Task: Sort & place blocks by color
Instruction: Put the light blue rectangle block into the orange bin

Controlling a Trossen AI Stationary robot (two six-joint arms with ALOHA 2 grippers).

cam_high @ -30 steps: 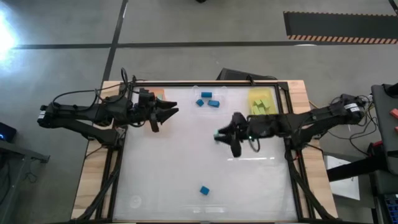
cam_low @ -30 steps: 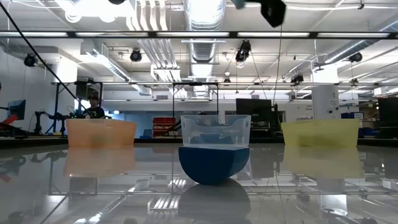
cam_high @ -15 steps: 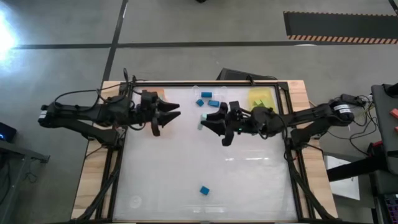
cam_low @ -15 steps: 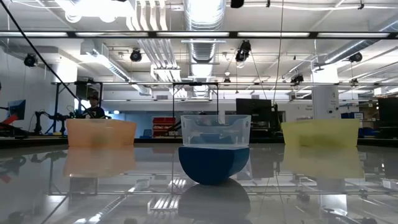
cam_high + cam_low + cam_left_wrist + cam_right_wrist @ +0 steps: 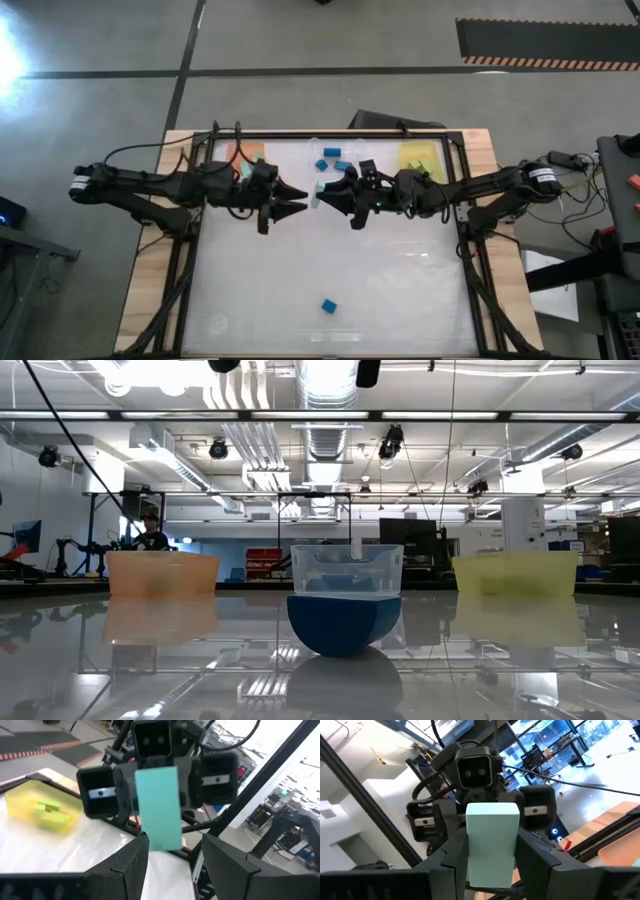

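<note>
High view, left to right: both arms meet nose to nose over the middle of the table, pretty neat.
Orange tray (image 5: 243, 153): back left corner, mostly hidden behind the left arm.
Left gripper (image 5: 297, 199): reaches toward the table's centre, fingers spread apart with nothing between them, tips just short of the pale teal block.
Pale teal block (image 5: 317, 190): up off the table between the two grippers; the right wrist view shows it upright (image 5: 491, 843) and pinched on both sides.
Right gripper (image 5: 327, 193): faces the left one, fingers clamped on that pale teal block.
Clear tray (image 5: 336, 156): back middle, three darker blue blocks (image 5: 338, 163) inside.
Lone blue block (image 5: 328, 306): sits alone near the front edge, well apart from everything; it sits near the middle of the low view (image 5: 344, 624).
Yellow tray (image 5: 421, 160): back right, yellow-green blocks (image 5: 417, 166) in it.
</note>
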